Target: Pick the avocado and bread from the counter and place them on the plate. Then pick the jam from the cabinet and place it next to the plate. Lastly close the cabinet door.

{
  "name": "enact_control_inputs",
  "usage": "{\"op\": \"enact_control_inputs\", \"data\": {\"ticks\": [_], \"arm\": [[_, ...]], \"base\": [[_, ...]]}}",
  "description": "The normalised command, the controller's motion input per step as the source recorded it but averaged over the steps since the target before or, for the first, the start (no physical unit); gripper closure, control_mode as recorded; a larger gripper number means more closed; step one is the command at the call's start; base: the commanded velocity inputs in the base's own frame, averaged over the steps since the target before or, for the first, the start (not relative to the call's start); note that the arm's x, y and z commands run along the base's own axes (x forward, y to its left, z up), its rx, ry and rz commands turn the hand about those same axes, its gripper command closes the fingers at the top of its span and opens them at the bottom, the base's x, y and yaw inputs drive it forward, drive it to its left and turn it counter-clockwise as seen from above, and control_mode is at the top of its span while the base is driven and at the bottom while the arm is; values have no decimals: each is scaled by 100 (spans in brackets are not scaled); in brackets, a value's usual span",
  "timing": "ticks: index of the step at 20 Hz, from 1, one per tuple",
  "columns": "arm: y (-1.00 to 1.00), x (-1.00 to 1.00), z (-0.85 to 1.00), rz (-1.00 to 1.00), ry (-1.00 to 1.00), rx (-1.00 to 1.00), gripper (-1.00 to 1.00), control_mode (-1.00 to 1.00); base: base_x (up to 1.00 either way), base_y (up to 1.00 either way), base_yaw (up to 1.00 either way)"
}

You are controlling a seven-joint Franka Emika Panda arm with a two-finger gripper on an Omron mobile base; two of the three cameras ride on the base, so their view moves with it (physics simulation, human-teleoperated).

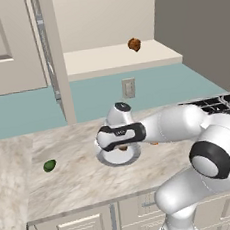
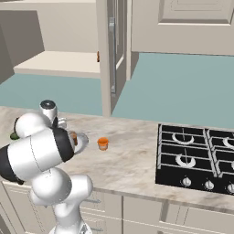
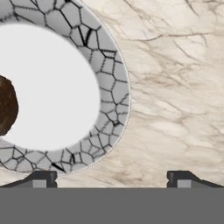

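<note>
Far left, you have one avocado [image 1: 49,165] alone on the counter [image 1: 74,186], well apart from the plate [image 1: 107,160], with bare marble all round it. The counter's front edge runs below it, and the worktop turns a corner at the left.

Next, one cabinet [image 1: 116,56]. Its door [image 1: 50,53] stands open, edge-on to you, sticking out over the counter, so watch that edge. There is one dark brown-orange lump [image 1: 134,44] on the pale shelf.

Centre: one plate, one bread [image 3: 6,105] on its white middle, near the rim. The gripper [image 3: 111,179] hangs over the plate's edge and the marble beside it. Its finger tips [image 3: 41,178] are spread wide with nothing between them.

Just right of the plate in the right base view there is one jam [image 2: 103,143], upright on the counter, near the rim but not touching it. There is open marble between it and the stove [image 2: 196,160].

Far right, the black stove is set into the counter, with bare counter in front of it. The wall behind is teal, with one outlet [image 1: 128,88] above the plate.
</note>
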Motion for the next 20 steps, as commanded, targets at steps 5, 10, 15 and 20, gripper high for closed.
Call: {"op": "enact_control_inputs", "data": {"ticks": [5, 10, 15, 20], "arm": [[37, -3, 0, 0, 0, 3, -100, -100], [41, 0, 0, 0, 0, 3, -100, -100], [40, 0, 0, 0, 0, 3, -100, -100], [38, 0, 0, 0, 0, 2, -100, -100]], "base": [[0, 0, 0], [0, 0, 0], [0, 0, 0], [0, 0, 0]]}}
